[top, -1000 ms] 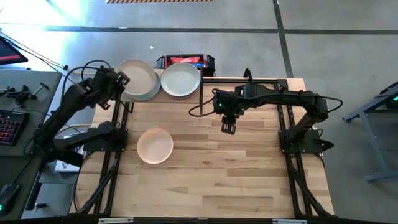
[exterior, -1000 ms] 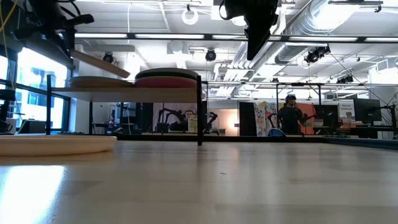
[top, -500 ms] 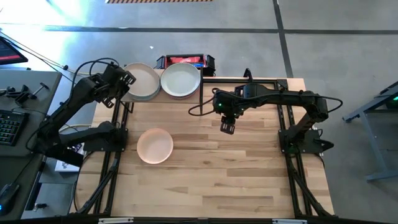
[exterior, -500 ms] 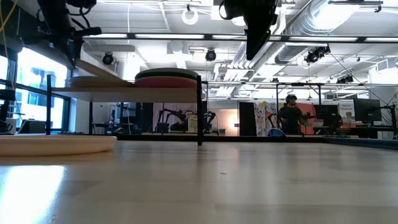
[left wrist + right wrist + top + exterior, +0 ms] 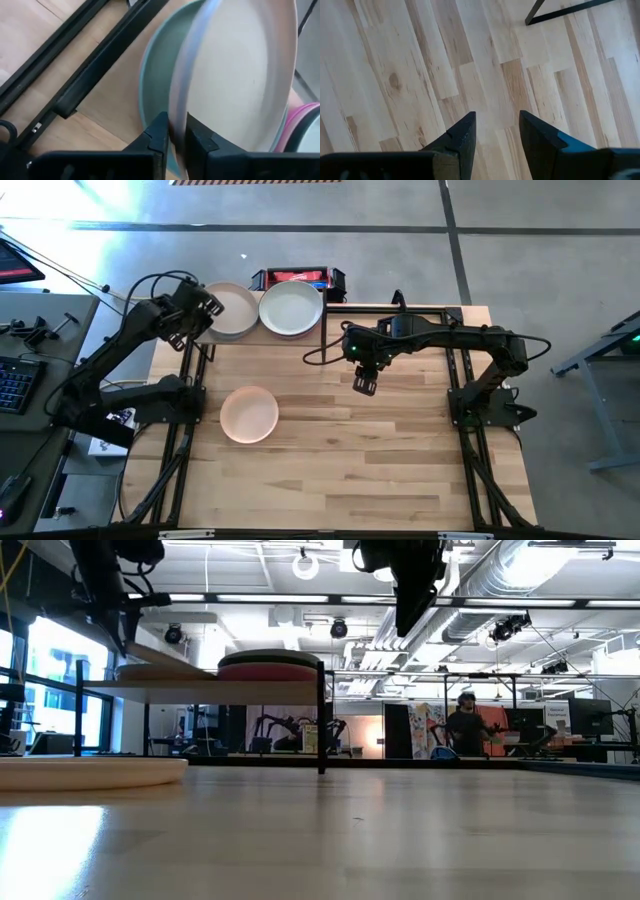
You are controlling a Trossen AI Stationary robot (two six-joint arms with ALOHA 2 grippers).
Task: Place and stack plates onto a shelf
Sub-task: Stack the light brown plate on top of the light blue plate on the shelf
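Stacking in hand | left pincer (image 5: 172, 137) pinches off-white plate (image 5: 240, 75) by its rim, tilted over sage green plate (image 5: 152, 90) on shelf (image 5: 200, 686) | right pincer (image 5: 496, 131) spread, idle above tabletop (image 5: 400, 450) | next: level, lower, release | peach plate (image 5: 249, 414) awaits.

Striped light-wood tabletop (image 5: 380, 460) on a black metal frame (image 5: 470, 470), standing on a grey concrete floor (image 5: 560, 240) crossed by dark seams. Left of the table, a grey side bench (image 5: 30, 330) with a keyboard (image 5: 12, 385); behind the table's far edge, a black-and-red case (image 5: 296, 277) on the floor. Beyond the table, an open hall with white ceiling ducts (image 5: 520, 570), strip lights (image 5: 250, 598), bright windows (image 5: 40, 670) at left, desks with monitors (image 5: 590, 720), and a person (image 5: 466, 726) standing far back.
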